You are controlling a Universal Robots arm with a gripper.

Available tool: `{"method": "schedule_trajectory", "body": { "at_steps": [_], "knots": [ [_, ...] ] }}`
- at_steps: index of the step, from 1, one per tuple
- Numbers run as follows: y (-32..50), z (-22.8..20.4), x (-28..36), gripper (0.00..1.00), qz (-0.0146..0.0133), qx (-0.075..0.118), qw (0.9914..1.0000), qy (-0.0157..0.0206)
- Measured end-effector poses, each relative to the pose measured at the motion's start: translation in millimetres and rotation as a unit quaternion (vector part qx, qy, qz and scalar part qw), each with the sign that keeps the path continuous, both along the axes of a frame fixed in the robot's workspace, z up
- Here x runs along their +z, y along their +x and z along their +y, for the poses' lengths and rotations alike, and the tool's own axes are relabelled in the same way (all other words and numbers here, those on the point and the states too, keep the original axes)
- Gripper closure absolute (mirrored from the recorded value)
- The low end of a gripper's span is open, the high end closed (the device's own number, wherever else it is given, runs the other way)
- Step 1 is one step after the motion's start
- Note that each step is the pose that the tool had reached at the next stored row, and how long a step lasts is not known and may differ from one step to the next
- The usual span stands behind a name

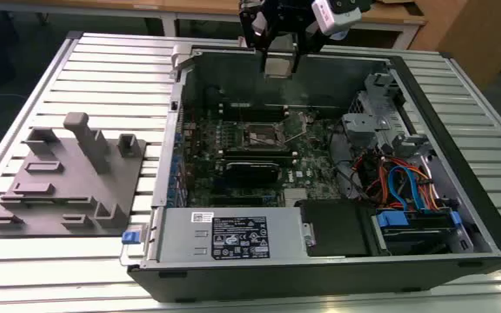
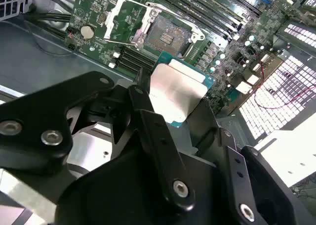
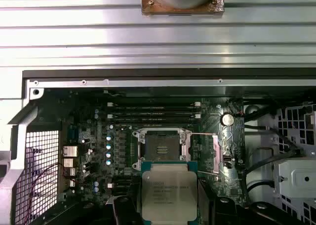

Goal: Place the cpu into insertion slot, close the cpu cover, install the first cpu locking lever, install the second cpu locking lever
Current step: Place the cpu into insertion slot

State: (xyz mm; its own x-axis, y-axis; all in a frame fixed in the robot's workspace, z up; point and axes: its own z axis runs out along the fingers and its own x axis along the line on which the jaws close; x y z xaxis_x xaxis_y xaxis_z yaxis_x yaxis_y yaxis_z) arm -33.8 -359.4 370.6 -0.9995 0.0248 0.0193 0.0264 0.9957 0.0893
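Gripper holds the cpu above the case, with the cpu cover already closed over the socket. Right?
No: the gripper holds the cpu above the case, but the cpu cover stands open, as the second wrist view shows.

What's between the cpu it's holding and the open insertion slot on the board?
Nothing: in the exterior view, only open air separates the held cpu from the insertion slot.
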Motion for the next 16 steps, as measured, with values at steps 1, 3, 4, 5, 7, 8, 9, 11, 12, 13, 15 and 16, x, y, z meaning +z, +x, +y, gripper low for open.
{"method": "schedule_trajectory", "body": {
  "at_steps": [1, 3, 4, 5, 7, 8, 9, 11, 12, 13, 15, 16],
  "knots": [
    [0.0, 0.0, 0.0, 0.46, 0.0, 0.0, 1.0, 0.0],
    [0.0, 0.0, 0.0, 0.46, 0.0, 0.0, 1.0, 0.0],
    [0.0, 0.0, 0.0, 0.46, 0.0, 0.0, 1.0, 0.0],
    [0.0, 0.0, 0.0, 0.46, 0.0, 0.0, 1.0, 0.0],
    [0.0, 0.0, 0.0, 0.46, 0.0, 0.0, 1.0, 0.0],
    [0.0, 0.0, 0.0, 0.46, 0.0, 0.0, 1.0, 0.0],
    [0.0, 0.0, 0.0, 0.46, 0.0, 0.0, 1.0, 0.0],
    [0.0, 0.0, 0.0, 0.46, 0.0, -0.001, 1.0, 0.0],
    [0.0, 0.0, 0.0, 0.46, 0.0, -0.001, 1.0, 0.0],
    [0.0, 0.0, 0.0, 0.46, 0.0, -0.002, 1.0, 0.0],
    [0.0, 0.0, 0.0, 0.46, 0.0, -0.005, 0.99999, 0.0],
    [0.0, 0.0, 0.0, 0.46, 0.0, -0.007, 0.99997, 0.0]
  ]
}}
